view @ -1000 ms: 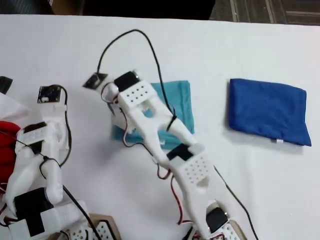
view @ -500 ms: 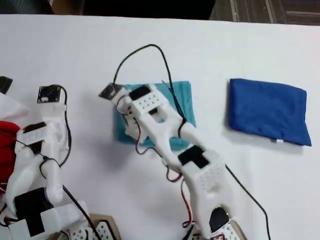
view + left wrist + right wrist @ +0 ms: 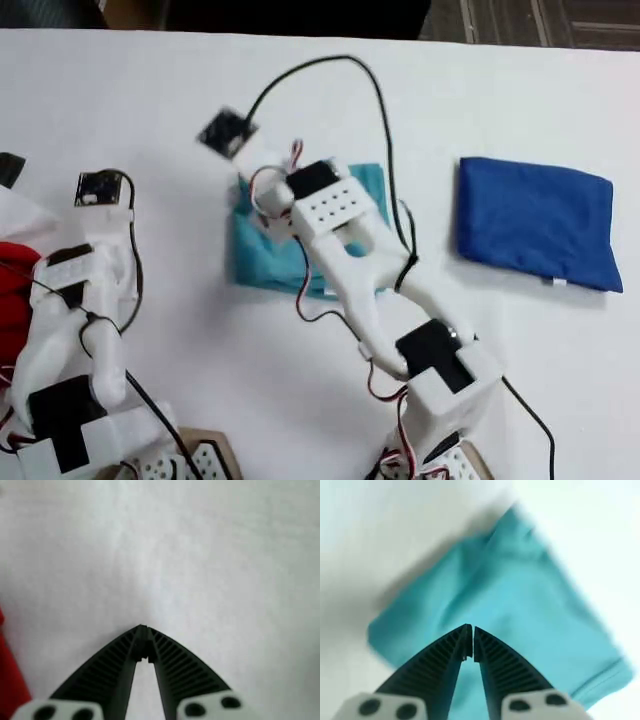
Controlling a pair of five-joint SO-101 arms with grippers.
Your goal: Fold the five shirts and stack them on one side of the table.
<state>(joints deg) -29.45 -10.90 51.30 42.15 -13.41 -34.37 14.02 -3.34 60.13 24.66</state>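
Teal shirt (image 3: 262, 255) is lying folded mid-frame in the high view, partly under the right arm (image 3: 350, 250). Right gripper (image 3: 469, 630) is hanging over its cloth, jaws pinched together with nothing between them. Blue shirt (image 3: 535, 222) is sitting folded at frame right, well apart from the teal one. Red cloth (image 3: 10, 290) is showing at the left edge beside the left arm (image 3: 70, 320). Left gripper (image 3: 142, 629) is hovering over bare white table (image 3: 150, 100), jaws likewise closed and empty.
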